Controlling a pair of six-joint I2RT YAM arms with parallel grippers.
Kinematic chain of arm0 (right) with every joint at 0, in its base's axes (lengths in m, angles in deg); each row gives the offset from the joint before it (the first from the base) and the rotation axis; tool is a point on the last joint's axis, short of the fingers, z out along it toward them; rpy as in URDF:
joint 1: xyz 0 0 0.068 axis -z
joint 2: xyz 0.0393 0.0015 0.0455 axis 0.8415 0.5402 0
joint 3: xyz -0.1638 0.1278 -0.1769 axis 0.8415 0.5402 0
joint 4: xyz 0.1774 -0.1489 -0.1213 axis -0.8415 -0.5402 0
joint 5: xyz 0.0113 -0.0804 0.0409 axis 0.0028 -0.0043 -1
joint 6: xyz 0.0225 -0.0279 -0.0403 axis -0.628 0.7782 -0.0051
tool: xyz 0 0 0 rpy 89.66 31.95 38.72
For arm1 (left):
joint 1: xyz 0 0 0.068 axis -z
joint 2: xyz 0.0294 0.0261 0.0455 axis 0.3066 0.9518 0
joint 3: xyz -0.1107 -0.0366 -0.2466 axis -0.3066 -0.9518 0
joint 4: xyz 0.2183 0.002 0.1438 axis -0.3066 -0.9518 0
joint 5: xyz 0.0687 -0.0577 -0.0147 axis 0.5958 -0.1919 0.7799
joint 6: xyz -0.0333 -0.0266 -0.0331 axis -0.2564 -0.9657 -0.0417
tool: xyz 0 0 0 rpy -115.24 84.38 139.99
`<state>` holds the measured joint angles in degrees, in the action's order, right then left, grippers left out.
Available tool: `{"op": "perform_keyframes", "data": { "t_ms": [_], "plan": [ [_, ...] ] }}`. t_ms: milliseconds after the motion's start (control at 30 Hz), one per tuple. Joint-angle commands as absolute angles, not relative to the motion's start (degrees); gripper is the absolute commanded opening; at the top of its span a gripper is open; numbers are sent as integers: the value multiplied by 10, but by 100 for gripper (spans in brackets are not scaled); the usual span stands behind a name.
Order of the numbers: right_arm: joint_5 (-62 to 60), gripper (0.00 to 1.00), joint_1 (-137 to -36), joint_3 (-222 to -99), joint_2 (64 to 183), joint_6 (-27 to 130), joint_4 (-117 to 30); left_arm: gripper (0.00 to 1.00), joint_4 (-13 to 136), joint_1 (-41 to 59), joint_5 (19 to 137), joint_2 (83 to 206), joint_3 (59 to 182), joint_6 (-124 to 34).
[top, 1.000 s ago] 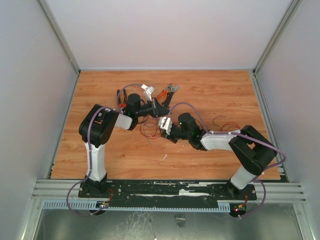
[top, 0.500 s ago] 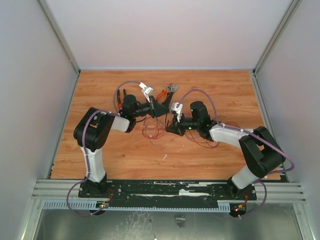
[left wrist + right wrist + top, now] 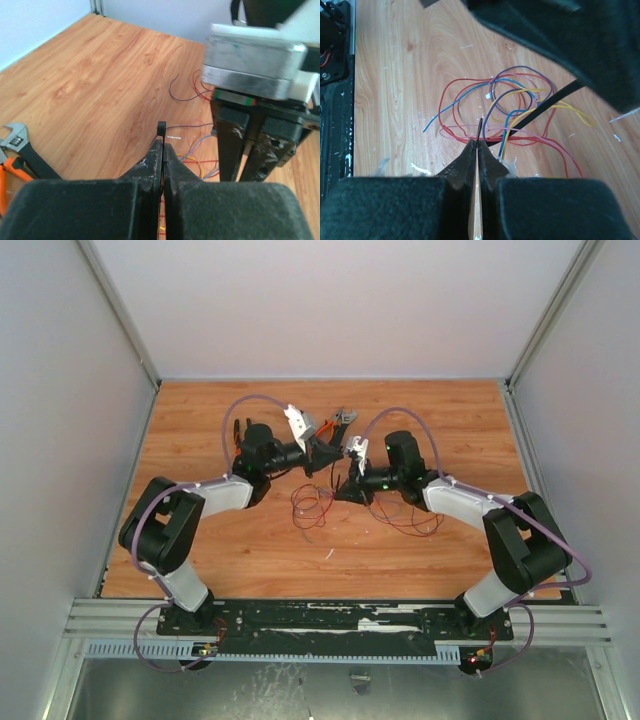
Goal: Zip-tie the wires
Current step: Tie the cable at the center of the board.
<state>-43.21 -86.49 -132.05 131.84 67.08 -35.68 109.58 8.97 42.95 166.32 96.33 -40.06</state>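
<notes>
Zip tie [image 3: 161,129] clamped head-end in the left gripper [image 3: 163,148], tail pinched in the right gripper [image 3: 477,145], strip slanting across the wires [image 3: 512,107].

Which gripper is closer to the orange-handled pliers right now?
Left. The left gripper, pinching the zip tie, is right beside the pliers on their near side; the right gripper is farther off, over the wires.

top: overhead, far, facing table [image 3: 270,555] | wrists: close, low | shared: wires [image 3: 312,506]
</notes>
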Motion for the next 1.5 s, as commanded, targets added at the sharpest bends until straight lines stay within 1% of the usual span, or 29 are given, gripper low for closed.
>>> {"op": "perform_keyframes", "data": {
  "t_ms": [0, 267, 433, 600, 833, 967, 1200, 1333, 1367, 1433, 1467],
  "plan": [
    [-457, 0, -856, -1343, 1305, 692, -405, 0, 1069, 99, 454, 1623, 936, -281],
    [-481, 0, -838, -1348, 1301, 715, -435, 0, 1122, 101, 473, 1586, 879, -229],
    [-477, 0, -838, -1349, 1301, 719, -439, 0, 1106, 112, 466, 1574, 881, -209],
    [-491, 0, -838, -1339, 1288, 731, -439, 0, 1086, 129, 471, 1558, 877, -149],
    [-517, 0, -837, -1364, 1286, 767, -509, 0, 1061, 142, 474, 1544, 871, -49],
    [-536, 0, -837, -1361, 1279, 784, -524, 0, 1099, 155, 472, 1530, 829, 33],
    [-566, 0, -837, -1362, 1284, 799, -532, 0, 1186, 156, 457, 1531, 795, 66],
    [-574, 0, -837, -1363, 1291, 809, -538, 0, 1233, 156, 429, 1542, 782, 67],
    [-575, 0, -838, -1364, 1294, 811, -539, 1, 1247, 156, 422, 1545, 779, 67],
    [-577, 0, -837, -1366, 1301, 814, -544, 6, 1273, 157, 413, 1553, 773, 59],
    [-577, 0, -837, -1368, 1304, 816, -545, 6, 1288, 157, 412, 1556, 769, 56]
  ]
}}
